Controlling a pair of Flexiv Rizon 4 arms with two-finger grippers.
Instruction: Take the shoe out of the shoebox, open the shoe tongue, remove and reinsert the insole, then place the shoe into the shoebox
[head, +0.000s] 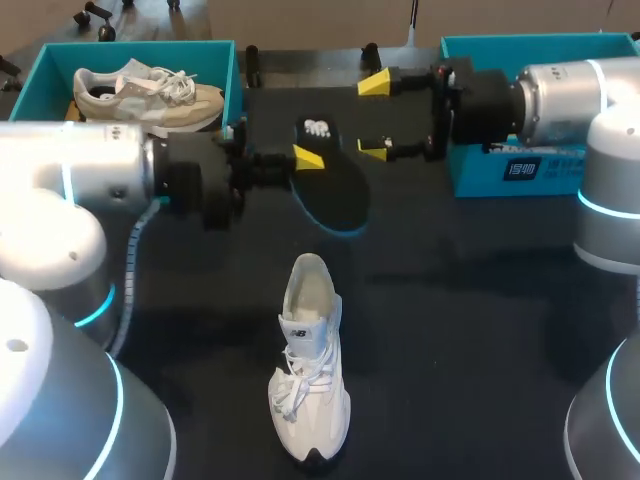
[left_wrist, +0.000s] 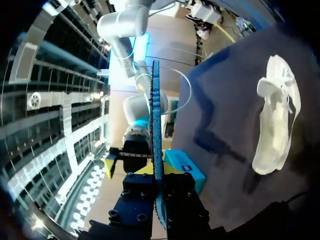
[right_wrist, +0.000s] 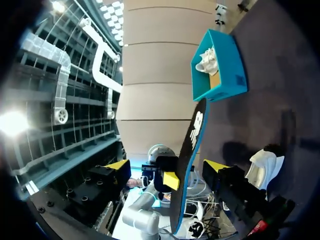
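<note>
While held aloft, insole (head: 330, 185): clamped in left gripper (left_wrist: 157, 172)
right gripper (head: 375, 117): jaws wide, right of insole
shoe (head: 308, 390): near, on table (head: 450, 300)

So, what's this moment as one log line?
insole: out of shoe | left gripper: shut on insole | right gripper: open | shoe: on table

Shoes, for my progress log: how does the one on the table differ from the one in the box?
The white shoe stands on the table, toe toward the robot; the beige shoe sits in the left shoebox, turned crosswise. Both are upright and laced.
</note>
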